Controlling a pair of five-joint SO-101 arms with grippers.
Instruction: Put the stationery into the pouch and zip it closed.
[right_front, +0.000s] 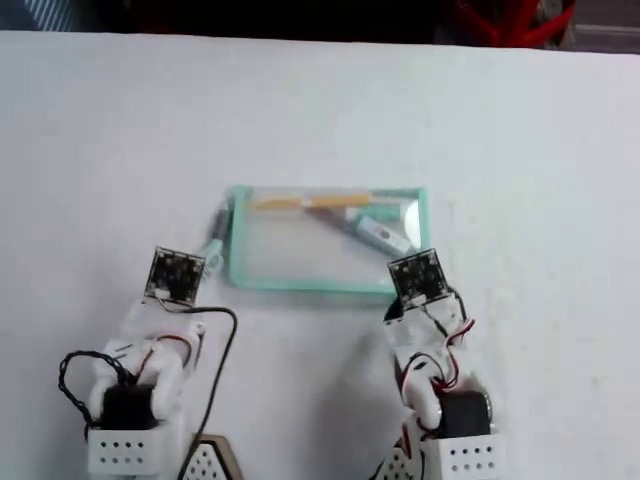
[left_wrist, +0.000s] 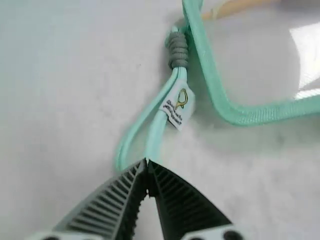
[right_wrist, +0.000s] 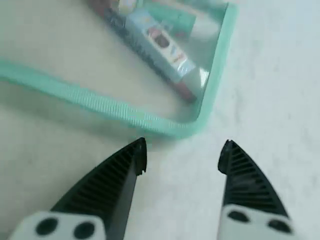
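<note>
Left wrist view: strap (left_wrist: 178, 82) (in pincer (left_wrist: 146, 165))

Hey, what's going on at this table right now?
A clear pouch with mint-green trim lies flat on the white table. Stationery is already inside it, including a yellowish pencil and a pale blue printed pen. The left gripper is shut on the end of the pouch's mint loop strap. The right gripper sits open just off the pouch's corner nearest it, holding nothing. Whether the pouch is zipped shut can't be told.
</note>
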